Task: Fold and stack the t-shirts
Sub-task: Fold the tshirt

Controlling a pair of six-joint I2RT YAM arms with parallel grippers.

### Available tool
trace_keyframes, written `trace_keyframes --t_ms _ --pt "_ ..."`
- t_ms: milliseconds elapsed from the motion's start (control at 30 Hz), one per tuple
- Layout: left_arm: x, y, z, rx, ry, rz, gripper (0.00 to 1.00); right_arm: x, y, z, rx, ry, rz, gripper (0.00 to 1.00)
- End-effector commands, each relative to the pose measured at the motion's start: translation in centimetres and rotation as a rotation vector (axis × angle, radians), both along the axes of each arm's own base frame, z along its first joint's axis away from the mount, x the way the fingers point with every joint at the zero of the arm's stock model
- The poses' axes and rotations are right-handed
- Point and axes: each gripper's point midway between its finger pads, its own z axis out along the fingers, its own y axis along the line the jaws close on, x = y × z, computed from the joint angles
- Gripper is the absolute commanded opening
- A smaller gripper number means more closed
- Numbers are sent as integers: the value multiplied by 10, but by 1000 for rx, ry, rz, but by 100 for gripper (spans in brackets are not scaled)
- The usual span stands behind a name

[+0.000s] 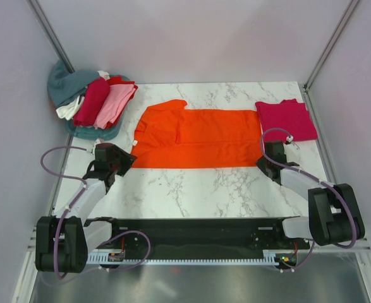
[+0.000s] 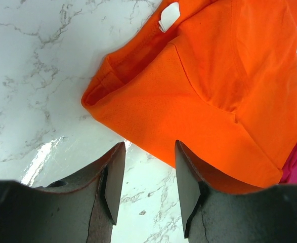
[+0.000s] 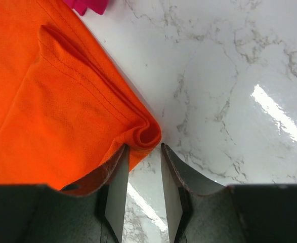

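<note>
The left gripper (image 2: 149, 146) has its fingers apart with only bare marble between them, just off the near left corner of the orange t-shirt (image 1: 198, 139); its right fingertip sits at the shirt's near edge. The right gripper (image 3: 144, 149) also stands parted and holds nothing. Its tips are right at the shirt's rolled near right corner, and cloth laps one finger. The orange t-shirt lies spread flat, folded into a long band across the middle of the marble table (image 1: 191, 189). A folded crimson-pink t-shirt (image 1: 286, 118) lies just beyond its far right end, and a heap of other t-shirts (image 1: 93, 104) sits off its far left end.
</note>
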Motion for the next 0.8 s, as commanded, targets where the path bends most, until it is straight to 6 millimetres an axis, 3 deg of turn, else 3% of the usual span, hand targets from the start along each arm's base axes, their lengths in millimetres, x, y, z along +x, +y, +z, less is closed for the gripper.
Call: trace_keyframes --t_ms 0,133,200,233,267,333,400,500,533,633,767 --pt "5 1 7 -16 -46 18 51 1 -5 -6 -6 11 -40 39" --pt "4 1 4 -19 -46 23 51 2 -8 -1 -20 3 -51 38" --pt "5 0 5 -22 -49 21 51 1 -9 5 -25 -18 -47 26" --pt "5 1 5 -21 -49 25 51 0 -9 6 -26 -24 -46 13" --pt "6 1 7 -21 -55 24 51 -3 -10 6 -26 -24 -47 8" --pt "7 1 8 -23 -59 25 51 -8 -11 12 -26 -34 -49 0" --pt "7 1 8 -23 -59 25 51 -13 -11 17 -20 -51 -47 0" --pt "5 -1 5 -32 -52 23 51 -20 -10 23 -9 -74 -35 5" --pt "6 -1 5 -37 -57 23 51 -23 -7 23 1 -72 -26 14" --pt "3 -4 -3 -53 -36 20 51 -27 -8 27 1 -86 -18 60" --pt "5 -7 -4 -69 -45 12 50 -22 -7 32 -7 -94 -6 65"
